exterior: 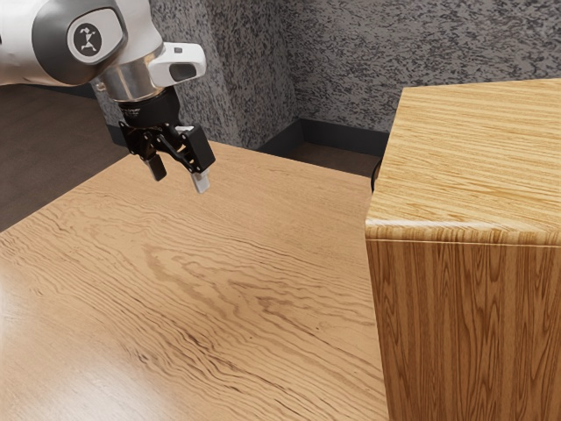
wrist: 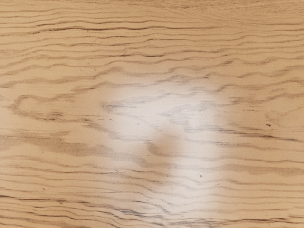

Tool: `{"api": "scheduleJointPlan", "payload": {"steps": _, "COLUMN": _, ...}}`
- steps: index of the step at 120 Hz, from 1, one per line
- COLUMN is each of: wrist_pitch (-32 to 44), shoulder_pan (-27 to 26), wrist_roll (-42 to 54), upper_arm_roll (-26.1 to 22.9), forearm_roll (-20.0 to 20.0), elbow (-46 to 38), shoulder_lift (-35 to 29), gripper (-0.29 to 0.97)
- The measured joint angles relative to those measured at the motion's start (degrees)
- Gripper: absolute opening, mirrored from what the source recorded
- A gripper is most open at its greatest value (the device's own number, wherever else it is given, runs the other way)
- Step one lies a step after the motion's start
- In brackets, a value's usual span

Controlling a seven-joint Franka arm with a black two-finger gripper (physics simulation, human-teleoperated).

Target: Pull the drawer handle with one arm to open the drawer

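Observation:
A wooden cabinet [exterior: 473,228] stands at the exterior view's right, showing me its top and one plain side. A small dark piece [exterior: 376,174] sticks out at its far left edge; I cannot tell whether that is the drawer handle. My black gripper [exterior: 180,175] hangs open above the table near the upper left, well apart from the cabinet, with nothing between its fingers. The wrist view looks straight down on bare wood-grain tabletop [wrist: 152,114] with a pale glare patch.
The wooden table [exterior: 175,289] spreads wide from the exterior view's left to the cabinet. Behind it rise speckled grey walls [exterior: 351,61] with a dark baseboard, and brown floor shows at the far left.

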Motion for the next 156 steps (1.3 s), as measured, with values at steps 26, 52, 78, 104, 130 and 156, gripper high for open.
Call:
{"api": "scheduleJointPlan", "payload": {"steps": 26, "wrist_pitch": -0.1, "shoulder_pan": 0.7, "wrist_roll": 0.1, "upper_arm_roll": 4.0, "forearm_roll": -4.6, "elbow": 0.1, "shoulder_lift": 0.2, "gripper": 0.68}}
{"api": "scheduleJointPlan", "payload": {"steps": 52, "wrist_pitch": -5.3, "shoulder_pan": 0.7, "wrist_roll": -6.1, "upper_arm_roll": 3.6, "forearm_roll": -10.4, "elbow": 14.5, "shoulder_lift": 0.3, "gripper": 0.68}}
{"api": "scheduleJointPlan", "payload": {"steps": 78, "wrist_pitch": -5.2, "shoulder_pan": -0.3, "wrist_roll": -17.7, "upper_arm_roll": 3.5, "forearm_roll": -22.1, "elbow": 15.1, "shoulder_lift": 6.8, "gripper": 0.68}}
{"api": "scheduleJointPlan", "payload": {"steps": 104, "wrist_pitch": 1.6, "shoulder_pan": -0.4, "wrist_roll": -27.9, "upper_arm_roll": 2.9, "forearm_roll": -30.5, "elbow": 15.1, "shoulder_lift": 11.3, "gripper": 0.65}}
{"api": "scheduleJointPlan", "payload": {"steps": 130, "wrist_pitch": 4.3, "shoulder_pan": -6.2, "wrist_roll": -35.7, "upper_arm_roll": 2.3, "forearm_roll": -28.6, "elbow": 12.8, "shoulder_lift": 9.9, "gripper": 0.62}}
{"api": "scheduleJointPlan", "payload": {"steps": 156, "wrist_pitch": 6.7, "shoulder_pan": -6.9, "wrist_roll": -40.8, "upper_arm_roll": -1.7, "forearm_roll": -24.4, "elbow": 11.8, "shoulder_lift": 9.3, "gripper": 0.52}}
